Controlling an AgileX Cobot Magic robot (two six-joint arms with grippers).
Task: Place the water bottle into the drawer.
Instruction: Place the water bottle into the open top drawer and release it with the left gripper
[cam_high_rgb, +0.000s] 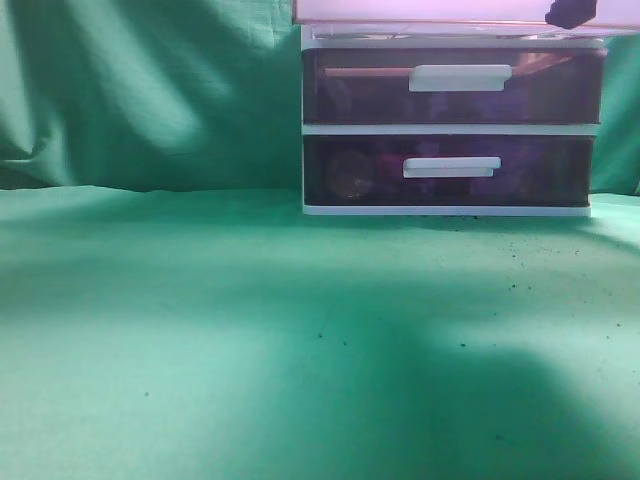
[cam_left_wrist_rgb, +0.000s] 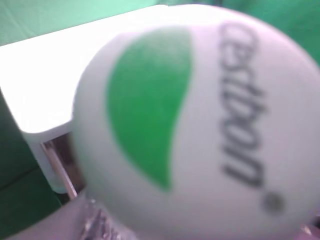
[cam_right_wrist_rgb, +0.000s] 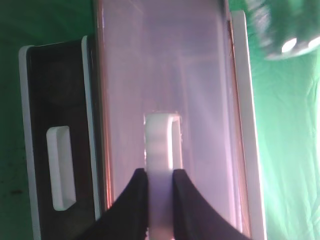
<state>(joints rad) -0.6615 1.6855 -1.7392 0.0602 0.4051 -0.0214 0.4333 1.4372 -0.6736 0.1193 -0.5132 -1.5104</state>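
Note:
The water bottle (cam_left_wrist_rgb: 200, 130), with a white label, a green leaf and dark lettering, fills the left wrist view, very close and blurred. The left gripper's fingers are hidden behind it; it appears to hold the bottle above the white cabinet top (cam_left_wrist_rgb: 45, 70). The top drawer (cam_right_wrist_rgb: 160, 60) is pulled out and looks translucent pink. My right gripper (cam_right_wrist_rgb: 161, 182) is shut on its white bar handle (cam_right_wrist_rgb: 161, 135). In the exterior view the drawer (cam_high_rgb: 440, 10) shows only at the top edge, with a dark part of the right gripper (cam_high_rgb: 570, 12) by it.
The middle drawer (cam_high_rgb: 350, 90) and bottom drawer (cam_high_rgb: 540, 170) are shut in the white-framed cabinet at the back right. Green cloth (cam_high_rgb: 250, 350) covers the table and backdrop. A blurred shiny object (cam_right_wrist_rgb: 285, 30) hovers past the drawer's far corner.

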